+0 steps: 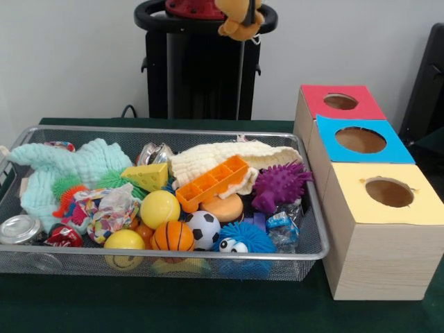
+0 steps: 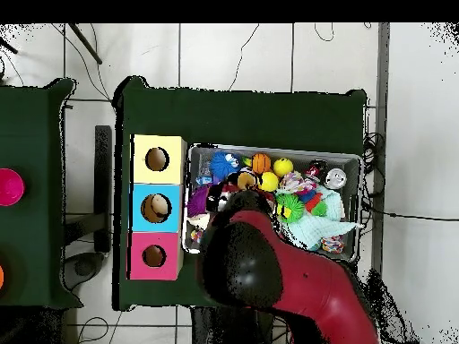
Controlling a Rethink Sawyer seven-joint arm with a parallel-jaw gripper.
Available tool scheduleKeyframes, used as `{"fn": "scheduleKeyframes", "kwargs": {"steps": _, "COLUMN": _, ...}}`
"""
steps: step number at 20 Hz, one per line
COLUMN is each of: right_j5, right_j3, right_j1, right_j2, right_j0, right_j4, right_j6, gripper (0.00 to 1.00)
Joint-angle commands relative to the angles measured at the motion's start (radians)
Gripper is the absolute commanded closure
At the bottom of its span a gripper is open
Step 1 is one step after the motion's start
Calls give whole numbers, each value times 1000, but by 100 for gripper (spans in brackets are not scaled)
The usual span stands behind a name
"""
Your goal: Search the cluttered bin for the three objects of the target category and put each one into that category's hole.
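Note:
The silver wire mesh bin [image 1: 173, 130] is full of toys: a purple spiky toy [image 1: 281, 184], an orange tray [image 1: 211, 182], a yellow cheese wedge [image 1: 147, 177], a yellow ball [image 1: 159, 208], a small basketball [image 1: 172, 236], a soccer ball [image 1: 203, 229] and a blue fuzzy ball with eyes [image 1: 243, 239]. My gripper [image 1: 239, 5] is at the top edge, high above the bin, shut on a brown plush toy [image 1: 239, 21] that hangs in the air. In the overhead view my red arm [image 2: 287, 278] covers the bin's [image 2: 269, 149] near left part.
Three wooden boxes with holes stand right of the bin: red top [image 1: 340, 102], blue top [image 1: 361, 139], yellow top [image 1: 388, 192]. A mint cloth [image 1: 76, 163], a cream cloth [image 1: 222, 156] and a can [image 1: 19, 229] lie in the bin. The black pedestal [image 1: 198, 69] stands behind.

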Motion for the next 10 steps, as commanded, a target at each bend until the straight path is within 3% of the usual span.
{"fn": "scheduleKeyframes", "kwargs": {"steps": 1, "right_j5": 59, "right_j3": 20, "right_j1": -34, "right_j2": -60, "right_j0": 63, "right_j4": 39, "right_j6": 258, "gripper": 100}}
{"fn": "scheduleKeyframes", "kwargs": {"steps": 10, "right_j5": -11, "right_j3": 22, "right_j1": -3, "right_j2": -205, "right_j0": 239, "right_j4": 32, "right_j6": 345, "gripper": 100}}
